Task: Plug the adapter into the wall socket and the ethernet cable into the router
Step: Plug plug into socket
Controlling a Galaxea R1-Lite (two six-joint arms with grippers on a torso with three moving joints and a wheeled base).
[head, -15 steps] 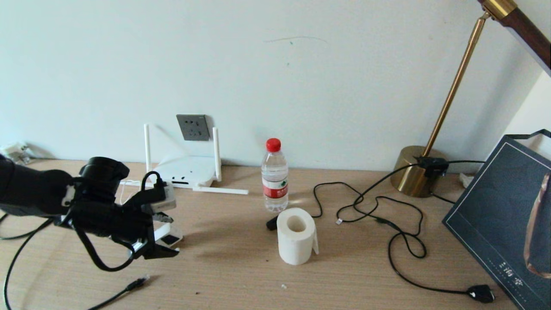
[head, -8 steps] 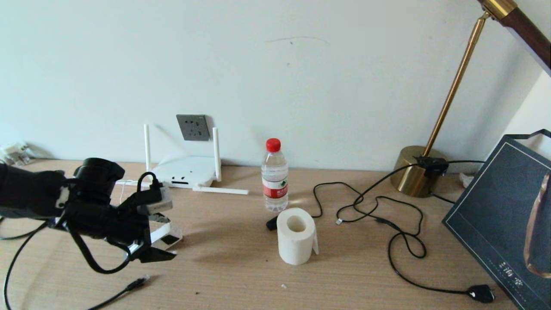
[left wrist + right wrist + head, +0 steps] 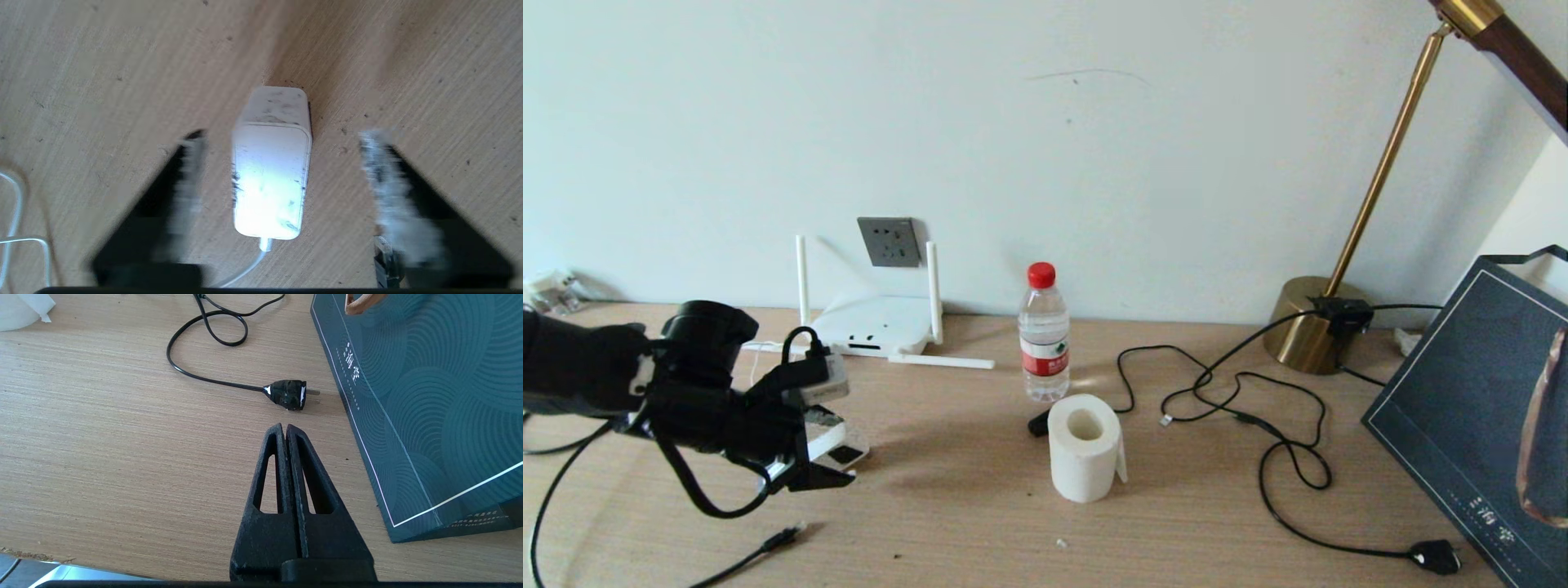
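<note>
Black fingers (image 3: 286, 435) of the right gripper (image 3: 284, 430) are pressed together above the desk's near edge. Farther in, the left gripper (image 3: 282, 163) spreads wide around the adapter (image 3: 271, 171), untouched on the wooden desk (image 3: 980, 523).

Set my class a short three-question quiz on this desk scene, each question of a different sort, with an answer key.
1. True or false: the left gripper is shut on the adapter.
2. Multiple choice: the wall socket sits (A) on the wall above the router, (B) behind the lamp base, (C) on the desk beside the toilet roll.
3. Fill in: in the right wrist view, the right gripper is ____, near the lamp cord's black plug.

Key
1. False: its fingers stand open on either side of the adapter, which lies on the desk.
2. A.
3. Shut.
</note>
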